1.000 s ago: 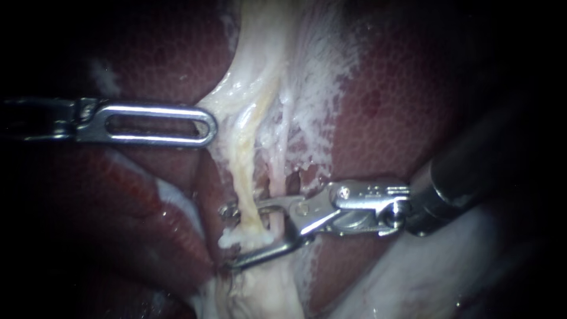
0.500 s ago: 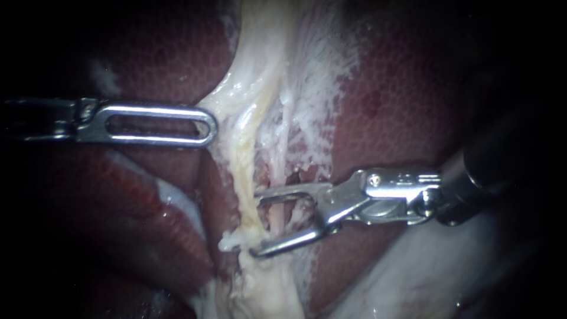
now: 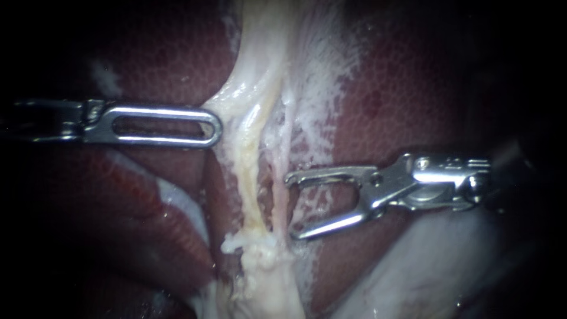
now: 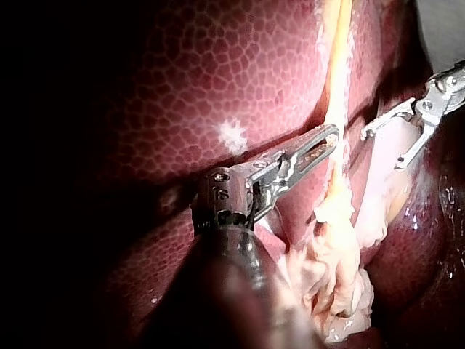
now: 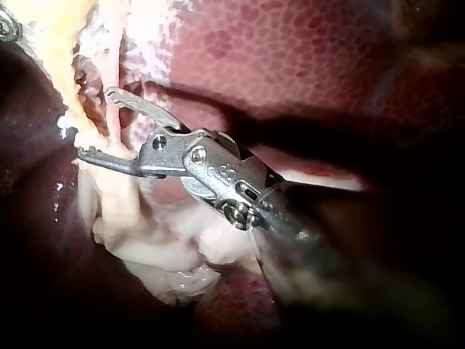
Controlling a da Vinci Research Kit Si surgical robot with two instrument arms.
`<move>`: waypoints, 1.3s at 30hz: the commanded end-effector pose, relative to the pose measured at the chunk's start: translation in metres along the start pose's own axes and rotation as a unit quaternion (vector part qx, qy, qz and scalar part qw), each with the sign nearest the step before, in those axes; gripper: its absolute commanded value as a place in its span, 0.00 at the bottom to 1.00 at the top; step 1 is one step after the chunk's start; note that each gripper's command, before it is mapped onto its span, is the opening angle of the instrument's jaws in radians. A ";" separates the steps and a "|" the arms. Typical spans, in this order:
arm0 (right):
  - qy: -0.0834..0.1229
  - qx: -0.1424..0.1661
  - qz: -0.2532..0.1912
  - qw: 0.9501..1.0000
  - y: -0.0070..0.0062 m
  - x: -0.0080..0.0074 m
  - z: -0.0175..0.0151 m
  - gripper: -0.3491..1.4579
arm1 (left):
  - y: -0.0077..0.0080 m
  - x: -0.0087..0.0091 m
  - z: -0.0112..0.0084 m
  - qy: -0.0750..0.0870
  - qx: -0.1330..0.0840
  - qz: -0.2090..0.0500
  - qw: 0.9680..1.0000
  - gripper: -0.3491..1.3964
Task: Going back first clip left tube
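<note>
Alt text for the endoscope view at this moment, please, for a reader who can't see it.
The right instrument, jaws open and empty, sits just right of two pale tubes that run down between dark red liver surfaces. The left instrument reaches in from the left, its tip against the pale tissue higher up.

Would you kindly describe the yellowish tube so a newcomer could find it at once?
Start at the dark red liver; a pale band of tissue runs down its middle. Within it, the yellowish tube is the thicker strand, left of a thin pinkish tube.
</note>
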 end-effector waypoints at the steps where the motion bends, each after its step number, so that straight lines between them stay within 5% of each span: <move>1: 0.002 -0.002 -0.002 1.000 0.0000 0.0003 -0.0006 0.52 | 0.0001 0.0002 0.0003 0.000 -0.001 0.001 1.000 0.00; 16: 0.018 -0.019 -0.024 0.999 -0.0005 0.0047 -0.0066 0.52 | 0.0014 0.0024 0.0025 0.000 0.000 0.006 1.000 0.00; 39: 0.017 -0.014 -0.032 0.999 -0.0018 0.0035 -0.0053 0.52 | 0.0015 0.0027 0.0026 0.000 0.001 0.006 1.000 0.00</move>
